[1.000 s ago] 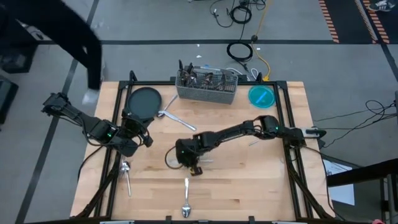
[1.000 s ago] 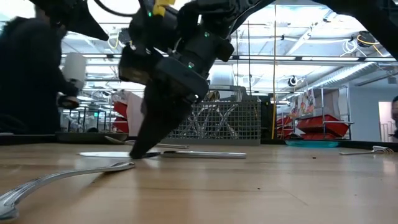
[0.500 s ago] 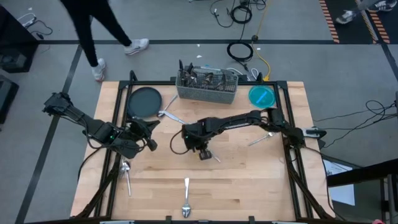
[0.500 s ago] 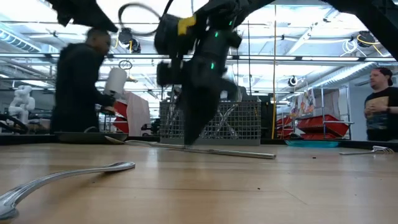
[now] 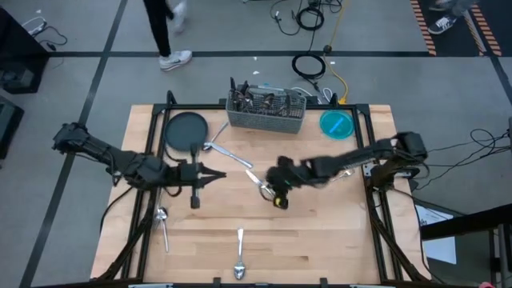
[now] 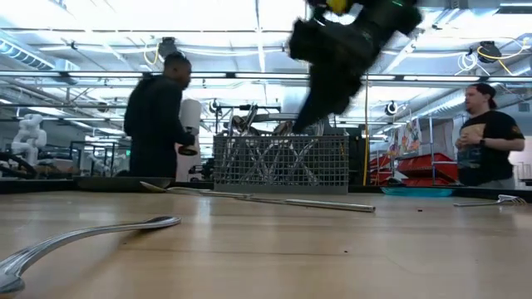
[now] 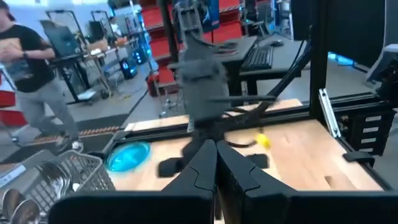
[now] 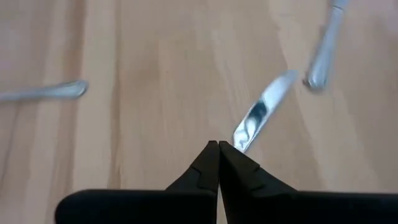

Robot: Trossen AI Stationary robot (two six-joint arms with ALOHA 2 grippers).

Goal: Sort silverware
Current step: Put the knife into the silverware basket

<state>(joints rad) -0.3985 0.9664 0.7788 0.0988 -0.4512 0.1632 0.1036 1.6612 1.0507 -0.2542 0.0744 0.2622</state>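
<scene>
Looking at the knife [image 8: 260, 119] mid-table, just off my right gripper [image 5: 279, 194], whose fingers are pinched together with nothing in them. My left gripper [image 5: 210, 174] is clamped empty too, left of centre. Thin, stiff, slick steel lying flat, so I'd pinch the handle edge-on. More spoons [image 5: 239, 258] sit near-side; the rest's in the caddy [image 5: 266, 112] or loose on the table.

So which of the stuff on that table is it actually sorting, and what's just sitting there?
Job:
knife under the right gripper
spoon at the front edge
spoon front left
crossed silverware by the plate
silverware in the caddy

Lying about:
plate
blue dish
</scene>
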